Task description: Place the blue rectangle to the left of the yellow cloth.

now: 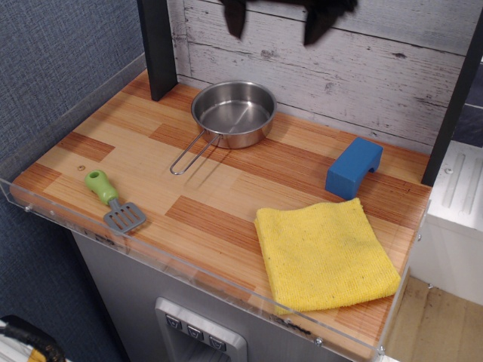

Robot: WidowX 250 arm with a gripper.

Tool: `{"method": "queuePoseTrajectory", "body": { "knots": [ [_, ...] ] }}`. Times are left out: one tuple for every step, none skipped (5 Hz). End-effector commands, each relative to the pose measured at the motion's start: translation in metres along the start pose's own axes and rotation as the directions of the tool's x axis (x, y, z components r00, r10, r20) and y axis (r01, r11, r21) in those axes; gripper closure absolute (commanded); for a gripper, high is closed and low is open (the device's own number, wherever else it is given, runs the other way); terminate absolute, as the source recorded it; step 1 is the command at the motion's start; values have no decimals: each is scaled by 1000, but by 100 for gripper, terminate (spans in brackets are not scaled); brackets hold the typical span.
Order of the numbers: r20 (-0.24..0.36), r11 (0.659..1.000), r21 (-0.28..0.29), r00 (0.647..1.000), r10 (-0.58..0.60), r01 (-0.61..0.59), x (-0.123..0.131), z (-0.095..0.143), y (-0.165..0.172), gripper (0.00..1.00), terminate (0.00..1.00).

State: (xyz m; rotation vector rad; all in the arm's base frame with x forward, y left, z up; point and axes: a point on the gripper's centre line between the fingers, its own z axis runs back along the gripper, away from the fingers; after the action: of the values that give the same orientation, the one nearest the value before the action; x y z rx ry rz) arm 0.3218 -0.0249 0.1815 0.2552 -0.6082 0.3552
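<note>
The blue rectangle [353, 167], a notched block, lies on the wooden counter at the right back, just behind the yellow cloth [324, 253]. The cloth lies flat at the front right. My gripper [278, 21] hangs at the top edge of the view, high above the counter and behind the pan, well left of and above the blue block. Only its two dark fingertips [235, 19] show; they stand wide apart with nothing between them.
A steel pan [233, 111] with a wire handle sits at the back middle. A green-handled toy spatula [113, 200] lies at the front left. A dark post [157, 49] stands at the back left. A clear acrylic rim [189, 264] edges the counter.
</note>
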Motion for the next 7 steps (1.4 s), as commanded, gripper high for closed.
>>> {"method": "queuePoseTrajectory", "body": {
  "knots": [
    [-130,984,-155,985,-109,89,-14,-5,-41,0,0],
    [-163,978,-181,977,-135,105,-22,-17,-56,0,0],
    [-188,976,-181,970,-152,118,-25,-32,-68,0,0],
    [-204,982,-141,967,-151,124,-27,-54,-69,0,0],
    [-191,985,-84,967,-167,153,-30,-73,-70,0,0],
    [-230,983,-64,956,-185,175,-37,-91,-73,0,0],
    [-248,982,-49,951,-187,180,-43,-103,-74,0,0]
  ]
}}
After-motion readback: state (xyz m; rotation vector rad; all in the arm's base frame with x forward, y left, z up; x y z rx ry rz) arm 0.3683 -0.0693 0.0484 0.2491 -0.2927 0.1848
